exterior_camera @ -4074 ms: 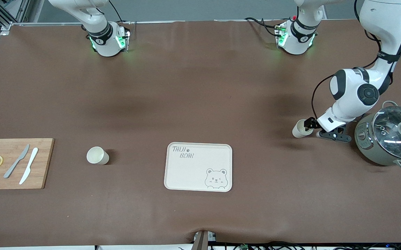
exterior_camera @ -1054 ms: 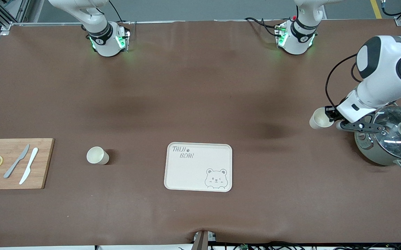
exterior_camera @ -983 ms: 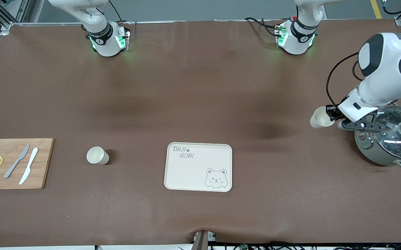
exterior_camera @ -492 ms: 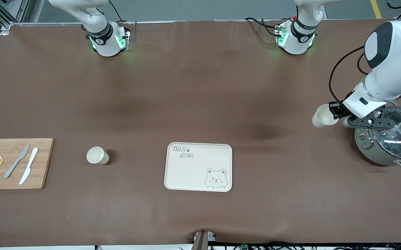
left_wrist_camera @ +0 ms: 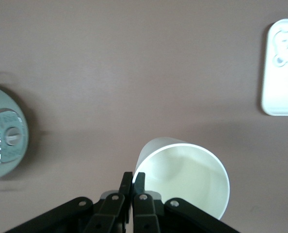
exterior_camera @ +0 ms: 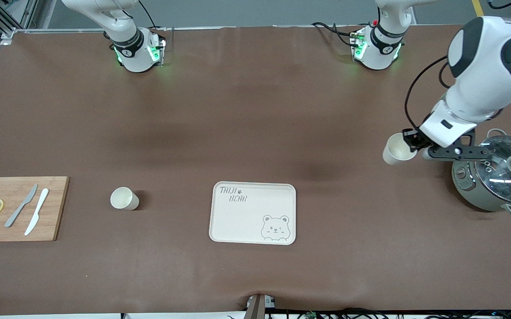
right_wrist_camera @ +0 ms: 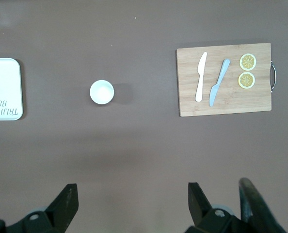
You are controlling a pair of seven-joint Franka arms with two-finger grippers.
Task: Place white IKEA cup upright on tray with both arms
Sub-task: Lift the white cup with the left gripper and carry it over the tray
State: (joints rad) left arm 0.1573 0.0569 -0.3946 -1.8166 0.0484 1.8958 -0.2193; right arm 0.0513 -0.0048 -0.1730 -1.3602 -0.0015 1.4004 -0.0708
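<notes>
The left gripper (exterior_camera: 411, 142) is in the air over the bare table near the pot (exterior_camera: 497, 177). It pinches the rim of a white cup (exterior_camera: 395, 149) with its fingers pressed together on the thin wall, as the left wrist view shows. The cup hangs upright, mouth up. From the tray (exterior_camera: 253, 212) it is at about 2 o'clock and well apart.

A second cup (exterior_camera: 124, 198) stands at 9 o'clock from the tray, toward the board (exterior_camera: 18, 208).

The right gripper (right_wrist_camera: 129, 204) waits high over the table with its fingers spread wide and holding nothing.

The grip is only on one side of the rim, so the cup could swing or slip during a fast move to the tray. A release too high, or with the cup tilted, would probably tip it over. The arm is well above the pot's lid and clear of it.
</notes>
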